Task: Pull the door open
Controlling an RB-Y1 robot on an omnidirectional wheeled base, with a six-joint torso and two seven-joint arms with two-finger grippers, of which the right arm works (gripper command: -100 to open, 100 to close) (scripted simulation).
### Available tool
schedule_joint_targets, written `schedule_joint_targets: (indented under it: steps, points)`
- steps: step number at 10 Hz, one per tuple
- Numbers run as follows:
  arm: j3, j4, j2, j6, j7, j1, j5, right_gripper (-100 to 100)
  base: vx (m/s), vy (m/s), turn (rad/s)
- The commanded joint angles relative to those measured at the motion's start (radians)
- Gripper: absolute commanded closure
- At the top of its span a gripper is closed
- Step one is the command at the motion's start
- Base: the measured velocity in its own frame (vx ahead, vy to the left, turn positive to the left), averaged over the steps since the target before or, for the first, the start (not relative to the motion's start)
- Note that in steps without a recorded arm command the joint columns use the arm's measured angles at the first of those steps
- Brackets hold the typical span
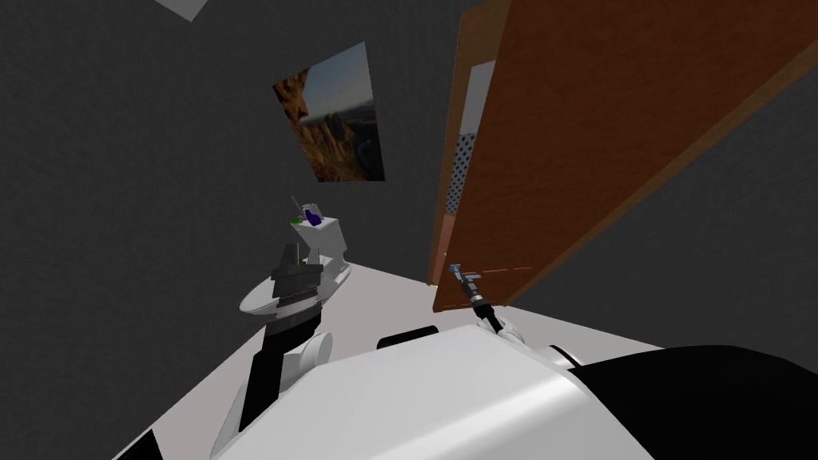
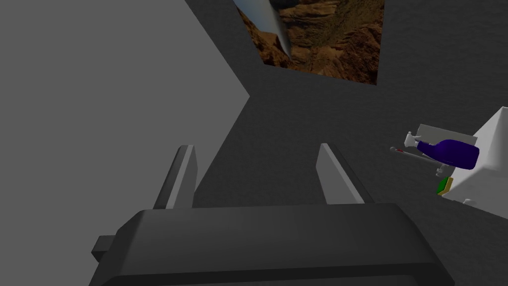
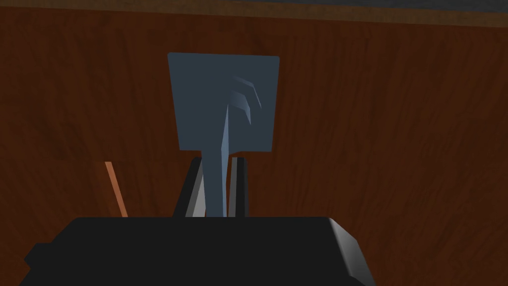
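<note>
Right hand point(image 3: 217, 166), one: two fingers pinching the door handle point(image 3: 218, 144).
Handle, one: blue-grey lever on a square plate point(image 3: 198, 99), its long axis running from the plate back between the fingers.
Door point(image 1: 607, 120), one: brown wood, ajar, with a gap at its frame point(image 1: 457, 144).
Left hand point(image 2: 255, 151), one: fingers spread, holding nothing, by the toilet point(image 1: 260, 299).
Toilet, one: white.
Purple bottle point(image 2: 451, 154), one: on the toilet's tank.
Landscape picture point(image 1: 335, 120), one: on the dark grey wall point(image 1: 120, 160).

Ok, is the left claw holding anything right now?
No, the left claw is open, its fingers standing apart with nothing between them.
</note>
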Motion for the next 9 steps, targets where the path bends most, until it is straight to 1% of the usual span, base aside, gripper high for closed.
schedule_joint_targets:
  steps: [1, 2, 3, 4, 5, 6, 9]
  points:
    - [0.016, 0.011, -0.019, -0.032, -0.024, 0.010, 0.011, 100, -0.238, -0.046, 0.070]
    - [0.023, 0.011, -0.025, -0.041, -0.034, 0.015, 0.016, 100, -0.212, -0.062, 0.071]
    - [0.021, 0.006, -0.017, -0.027, -0.026, 0.014, 0.014, 100, -0.089, -0.019, 0.018]
    - [0.031, 0.014, -0.028, -0.058, -0.042, 0.032, 0.021, 100, -0.133, -0.030, 0.144]
    - [0.036, 0.018, -0.036, -0.077, -0.050, 0.042, 0.024, 100, -0.194, -0.076, 0.180]
    - [0.038, 0.020, -0.041, -0.087, -0.055, 0.048, 0.026, 100, -0.177, -0.072, 0.110]
    - [0.053, 0.032, -0.070, -0.152, -0.086, 0.082, 0.037, 100, -0.195, -0.064, 0.137]
